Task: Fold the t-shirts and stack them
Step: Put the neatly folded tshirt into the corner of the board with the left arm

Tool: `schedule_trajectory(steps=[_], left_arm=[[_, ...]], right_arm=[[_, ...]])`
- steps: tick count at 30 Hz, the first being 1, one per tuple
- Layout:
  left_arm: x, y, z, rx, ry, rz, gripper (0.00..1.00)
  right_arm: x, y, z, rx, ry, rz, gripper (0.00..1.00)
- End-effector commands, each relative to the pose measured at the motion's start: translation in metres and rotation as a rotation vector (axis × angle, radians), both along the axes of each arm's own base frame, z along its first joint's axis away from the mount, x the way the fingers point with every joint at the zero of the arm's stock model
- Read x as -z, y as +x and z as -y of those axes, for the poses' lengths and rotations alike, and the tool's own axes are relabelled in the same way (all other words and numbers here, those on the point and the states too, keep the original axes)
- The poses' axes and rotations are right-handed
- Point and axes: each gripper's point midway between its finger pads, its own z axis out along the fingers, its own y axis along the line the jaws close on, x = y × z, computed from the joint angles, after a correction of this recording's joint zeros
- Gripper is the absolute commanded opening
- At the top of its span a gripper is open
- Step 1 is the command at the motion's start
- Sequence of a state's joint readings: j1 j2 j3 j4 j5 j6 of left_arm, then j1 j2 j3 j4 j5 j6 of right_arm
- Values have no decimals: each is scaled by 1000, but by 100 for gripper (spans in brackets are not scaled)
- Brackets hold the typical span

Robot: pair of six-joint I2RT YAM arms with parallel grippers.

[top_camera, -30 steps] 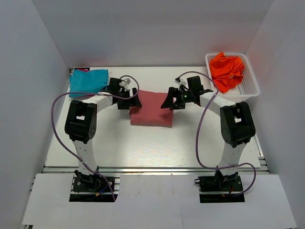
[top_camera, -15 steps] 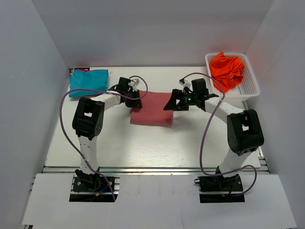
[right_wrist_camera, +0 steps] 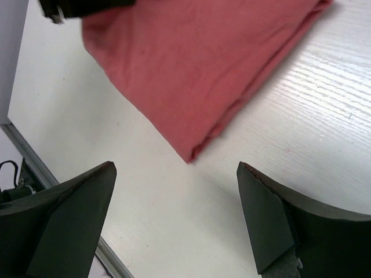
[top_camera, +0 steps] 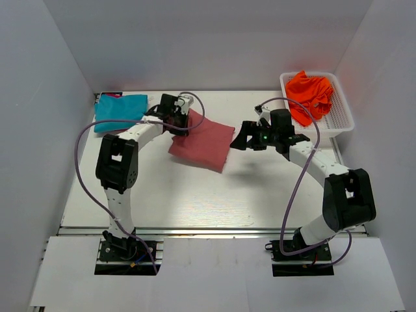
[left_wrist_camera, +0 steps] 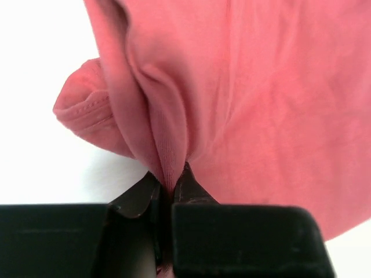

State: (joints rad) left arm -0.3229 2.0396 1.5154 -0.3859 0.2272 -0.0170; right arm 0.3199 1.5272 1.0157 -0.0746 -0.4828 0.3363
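Observation:
The folded dusty-red t-shirt [top_camera: 203,143] lies askew in the middle of the table, its left corner lifted. My left gripper [top_camera: 182,118] is shut on that corner; in the left wrist view a pinched fold of red cloth [left_wrist_camera: 168,145] runs down between the closed fingers [left_wrist_camera: 194,188]. My right gripper [top_camera: 244,140] hovers open just right of the shirt, off the cloth; its wrist view has the shirt's folded corner [right_wrist_camera: 191,87] above the wide-apart fingertips [right_wrist_camera: 264,214]. A folded teal t-shirt [top_camera: 120,110] lies at the back left. The orange t-shirt [top_camera: 311,94] is crumpled in the basket.
The white mesh basket [top_camera: 341,120] stands at the back right corner of the table. White walls close in the back and both sides. A purple cable loops off each arm. The table's metal front rail [right_wrist_camera: 52,185] shows in the right wrist view.
My left gripper shut on the red shirt's left corner and dragged it back and up, turning the shirt askew. The right gripper drew back to the right, off the shirt, staying open.

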Motion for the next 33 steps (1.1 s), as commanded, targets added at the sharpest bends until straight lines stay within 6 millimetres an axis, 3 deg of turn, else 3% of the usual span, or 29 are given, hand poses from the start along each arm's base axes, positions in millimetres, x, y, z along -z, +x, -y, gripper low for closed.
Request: schedule_trajectory(steps=[1, 8, 10, 11, 13, 14, 21, 22, 26, 33], left_arm=[[-110, 29, -19, 42, 89, 289, 0], [-191, 53, -60, 6, 203, 462, 0], [-198, 59, -73, -6, 222, 463, 0], [-211, 62, -78, -18, 222, 472, 0], [-214, 69, -97, -47, 248, 469, 0], [-227, 71, -102, -51, 256, 494, 0], [-254, 84, -152, -101, 299, 549, 0], [-269, 84, -163, -125, 301, 575, 0], [-266, 96, -192, -174, 317, 559, 0], [-238, 107, -227, -220, 246, 494, 0]], right_arm=[[-12, 8, 8, 40, -17, 76, 90], [-12, 11, 11, 58, -32, 77, 90], [-11, 12, 9, 58, -27, 70, 90], [-12, 13, 11, 63, -30, 71, 90], [-15, 14, 11, 67, -25, 75, 90], [-15, 15, 10, 68, -25, 78, 90], [-22, 20, 9, 66, -29, 74, 90], [-26, 22, 9, 69, -30, 83, 90], [-26, 21, 9, 68, -27, 79, 90], [-29, 24, 11, 84, -42, 84, 90]])
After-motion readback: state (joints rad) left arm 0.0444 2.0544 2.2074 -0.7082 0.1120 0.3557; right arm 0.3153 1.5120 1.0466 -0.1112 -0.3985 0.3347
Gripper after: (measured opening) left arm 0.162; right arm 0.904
